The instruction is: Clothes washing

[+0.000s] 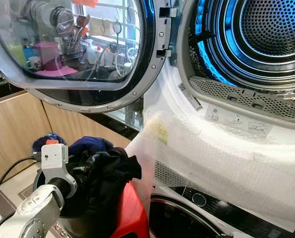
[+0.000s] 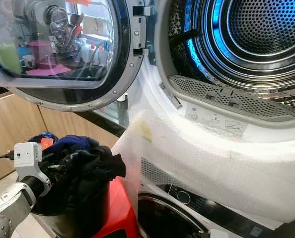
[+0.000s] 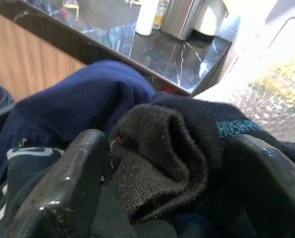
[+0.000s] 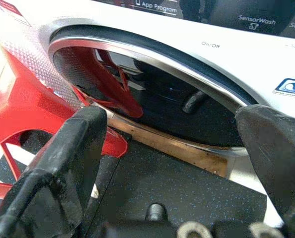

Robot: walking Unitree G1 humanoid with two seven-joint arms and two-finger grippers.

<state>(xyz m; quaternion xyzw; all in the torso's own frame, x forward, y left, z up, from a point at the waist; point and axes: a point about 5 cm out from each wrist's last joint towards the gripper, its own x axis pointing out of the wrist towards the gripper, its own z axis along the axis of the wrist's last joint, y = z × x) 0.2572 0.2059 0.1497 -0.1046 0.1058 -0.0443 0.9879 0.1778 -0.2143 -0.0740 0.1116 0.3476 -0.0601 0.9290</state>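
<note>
A heap of dark clothes, with a navy blue garment on top, fills a black bucket at the lower left. My left gripper is down in the heap. It is open, and its fingers stand on either side of a bunched dark knit garment. Above right, the upper machine's round door is swung wide open and its steel drum glows blue. My right gripper hangs low and open, holding nothing, facing the lower washer's closed door.
The bucket sits on a red stool right beside the lower washer. A sheet of bubble wrap drapes over the front between the two machines. Wooden cabinets and a dark counter stand to the left.
</note>
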